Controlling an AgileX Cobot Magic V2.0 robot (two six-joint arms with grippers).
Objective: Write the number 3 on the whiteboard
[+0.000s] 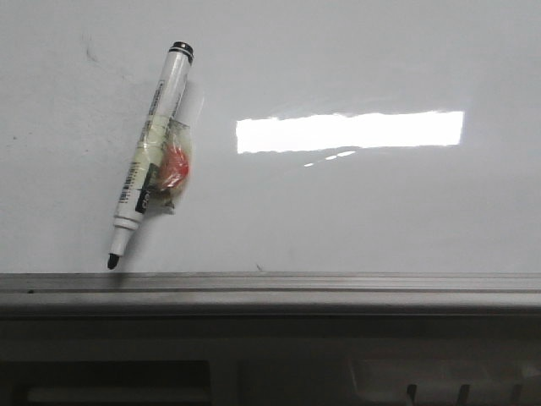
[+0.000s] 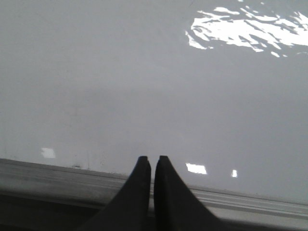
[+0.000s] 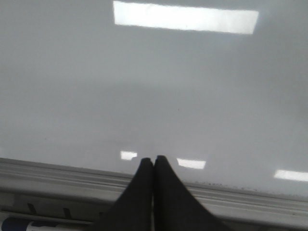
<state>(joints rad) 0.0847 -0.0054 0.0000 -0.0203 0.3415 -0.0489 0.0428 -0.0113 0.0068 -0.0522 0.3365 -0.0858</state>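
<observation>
Whiteboard (image 1: 355,211) fills all three views: glossy white-grey, lying flat, grey metal rail (image 1: 270,288) along its near edge. Bright rectangular ceiling-light reflection (image 1: 349,131) sits on it right of centre; similar glare shows in both wrist views.

Progress, judged from what's drawn: nothing. No number 3 visible anywhere on the board, no stroke started. Only a faint dark smudge (image 1: 89,49) near the top left, not a digit. Whole task is left: pick up a pen, write the 3.

Marker (image 1: 150,186) lies on the board at left, uncapped, tilted, black tip toward the rail and just short of it, black end cap pointing away. A clear wrap with a red blob inside (image 1: 173,169) is stuck around its barrel; can't tell what that is.

Left gripper (image 2: 152,161): fingers nearly closed, nothing between them, hovering over the rail area. Right gripper (image 3: 154,160): closed and empty, tips over the board edge.

Hard to read:
- Neither arm appears in the front view, so gripper position relative to the marker is unclear.
- Right wrist view catches a sliver of a second pen-like object (image 3: 33,224) below the rail, cut off by the frame.
- Dark tray area under the rail in the front view is too dim to make out.
</observation>
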